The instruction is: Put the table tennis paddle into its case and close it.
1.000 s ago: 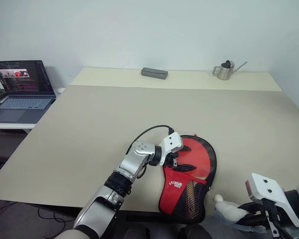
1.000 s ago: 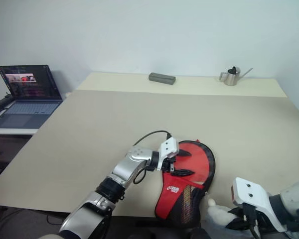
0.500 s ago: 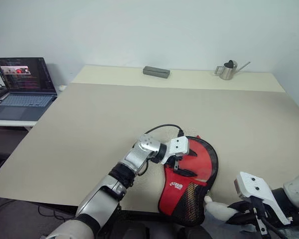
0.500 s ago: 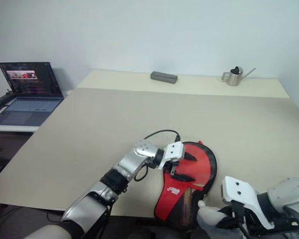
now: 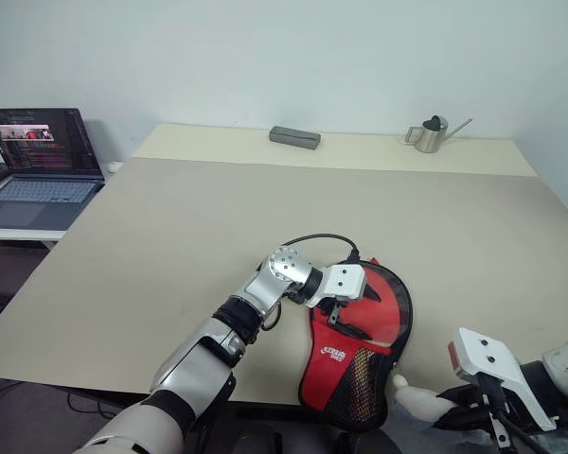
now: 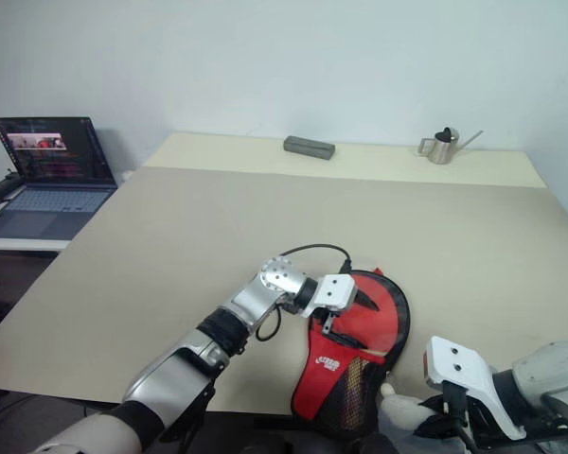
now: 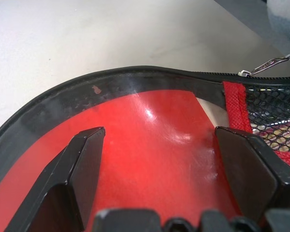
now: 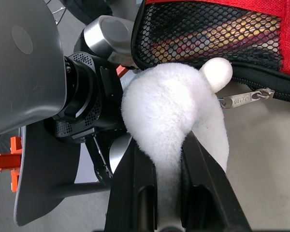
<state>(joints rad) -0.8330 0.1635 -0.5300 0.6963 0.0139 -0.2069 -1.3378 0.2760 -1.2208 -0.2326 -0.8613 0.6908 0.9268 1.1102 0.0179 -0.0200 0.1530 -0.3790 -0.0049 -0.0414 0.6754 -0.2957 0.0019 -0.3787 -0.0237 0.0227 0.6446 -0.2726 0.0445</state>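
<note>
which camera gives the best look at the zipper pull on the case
The right wrist view: the metal zipper pull hangs in close-up from the case rim, beside the white fluffy charm. The left wrist view catches it at the picture's edge; in the head views it is too small to tell.

White lettering is showing on the red panel point(image 5: 334, 355) of the paddle-shaped black fabric case point(image 5: 356, 346), just above that case's mesh pocket, but the letters are coming out too small to read. The small metal zipper pull point(image 8: 243, 99) hanging at the case's black rim is carrying embossed marks that cannot be made out. The open dark laptop's screen point(image 5: 30, 140), well away from the case, is displaying lines of unreadable text.
</note>
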